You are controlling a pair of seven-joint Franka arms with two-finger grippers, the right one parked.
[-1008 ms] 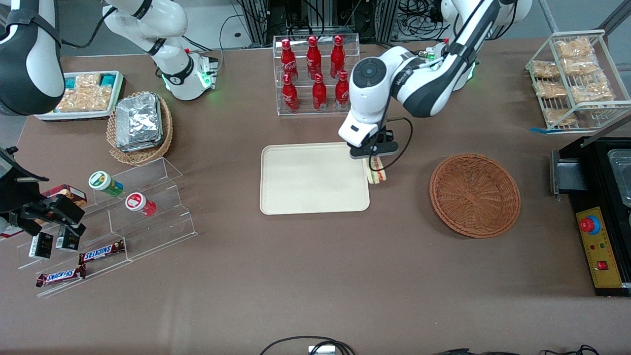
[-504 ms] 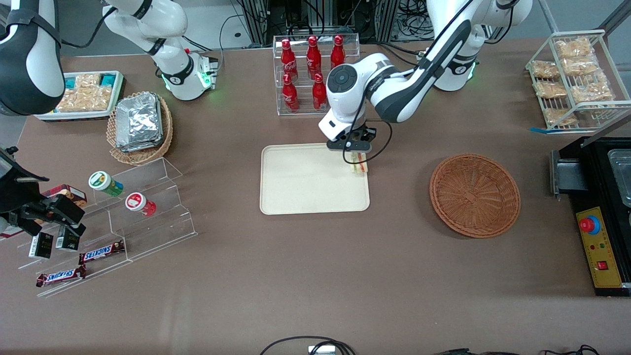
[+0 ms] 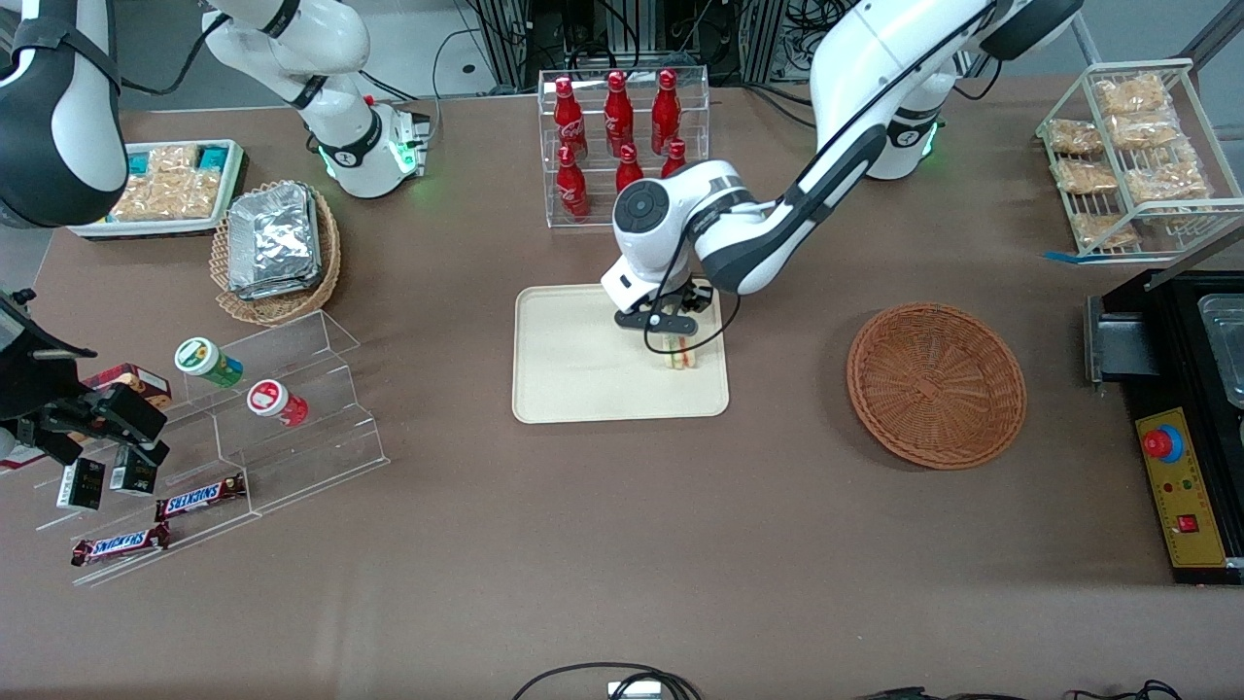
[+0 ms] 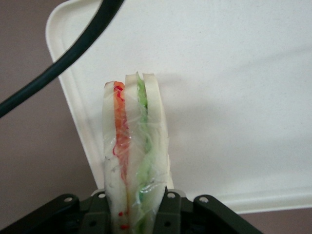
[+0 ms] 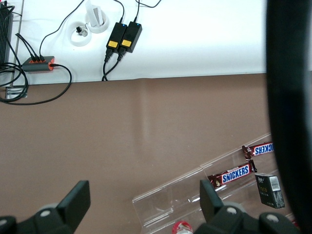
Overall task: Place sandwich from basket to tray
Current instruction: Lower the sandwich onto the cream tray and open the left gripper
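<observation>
My left gripper [image 3: 673, 338] is shut on the sandwich [image 3: 679, 356], a pale bread wedge with green and orange-red layers in clear wrap. It holds it over the cream-beige tray [image 3: 573, 374], near the tray's edge toward the basket. In the left wrist view the sandwich [image 4: 134, 146] stands on edge between my fingers [image 4: 168, 212], with the tray [image 4: 234, 73] below it. I cannot tell whether the sandwich touches the tray. The reddish-brown wicker basket [image 3: 936, 384] sits empty toward the working arm's end of the table.
A clear rack of red bottles [image 3: 622, 146] stands just farther from the camera than the tray. A tan basket of foil packs [image 3: 275, 248] and clear stepped shelves with snacks [image 3: 224, 428] lie toward the parked arm's end. A wire rack of snack bags [image 3: 1132, 156] and a black box [image 3: 1181, 418] lie toward the working arm's end.
My left gripper has carried the sandwich from beside the tray's edge to over the tray, moving away from the basket and lower.
</observation>
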